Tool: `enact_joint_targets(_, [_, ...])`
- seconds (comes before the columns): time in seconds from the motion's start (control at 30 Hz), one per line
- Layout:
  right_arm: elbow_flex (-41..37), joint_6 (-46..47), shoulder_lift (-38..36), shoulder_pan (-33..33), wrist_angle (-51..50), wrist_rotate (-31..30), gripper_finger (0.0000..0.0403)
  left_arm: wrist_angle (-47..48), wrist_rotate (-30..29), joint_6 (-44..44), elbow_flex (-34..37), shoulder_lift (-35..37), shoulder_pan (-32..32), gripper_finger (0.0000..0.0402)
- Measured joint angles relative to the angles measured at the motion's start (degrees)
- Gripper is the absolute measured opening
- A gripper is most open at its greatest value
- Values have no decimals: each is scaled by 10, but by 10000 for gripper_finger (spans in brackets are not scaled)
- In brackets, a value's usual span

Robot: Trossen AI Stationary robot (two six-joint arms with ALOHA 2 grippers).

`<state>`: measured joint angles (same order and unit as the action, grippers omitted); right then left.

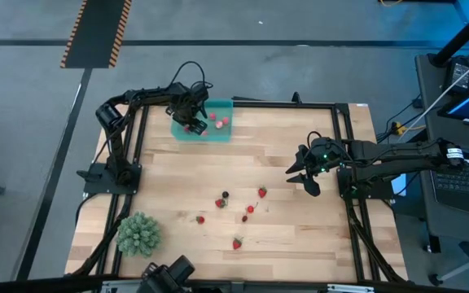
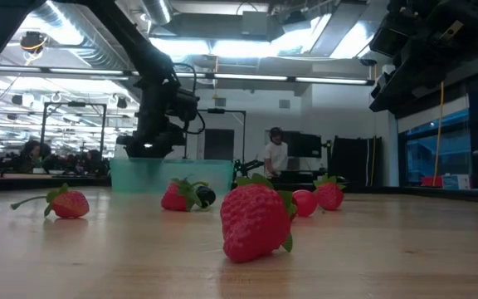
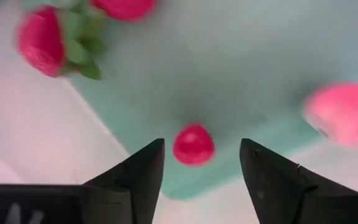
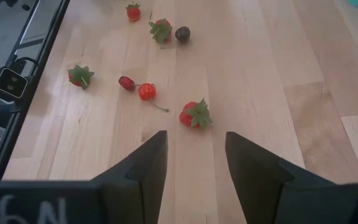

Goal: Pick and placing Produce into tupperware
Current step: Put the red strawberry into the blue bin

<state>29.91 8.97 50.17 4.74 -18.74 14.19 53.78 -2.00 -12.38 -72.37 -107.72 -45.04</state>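
At the far left of the tabletop [image 1: 300, 252], near its front corner, stands a spiky green ball [image 1: 139, 233], not part of the task. Farther back, the left pincer [image 1: 190, 120] hangs over the tupperware [image 1: 218, 134] at the back edge. Its fingers are spread apart and hold nothing; a small red fruit [image 3: 193, 145] lies free between them on the teal floor, with some more fruits [image 1: 219, 122] beside it. The risk here, I think, is that the open fingers catch the fruit or the wall when the arm lifts, and push the light box.

In the middle, about eight loose fruits [image 1: 236, 207] wait on the wood, one dark [image 1: 225, 195].

At the right, the right pincer [image 1: 304, 176] hovers half open and empty, a strawberry [image 4: 194, 115] just ahead. This fruit may roll away if one finger touches it first.
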Motion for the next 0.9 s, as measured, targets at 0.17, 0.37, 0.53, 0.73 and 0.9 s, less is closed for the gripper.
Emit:
enact_joint_targets(0.17, [0,0,0,0,0,0,165,66,27,7,-55,0,0,197])
enact_joint_targets(0.37, [0,0,0,0,0,0,165,158,26,8,-164,0,16,183])
enact_joint_targets(0.53, [0,0,0,0,0,0,165,286,29,6,-259,0,48,175])
enact_joint_targets(0.73, [0,0,0,0,0,0,165,361,32,-10,-302,28,112,178])
enact_joint_targets(0.9, [0,0,0,0,1,0,165,361,26,-10,-301,79,186,175])
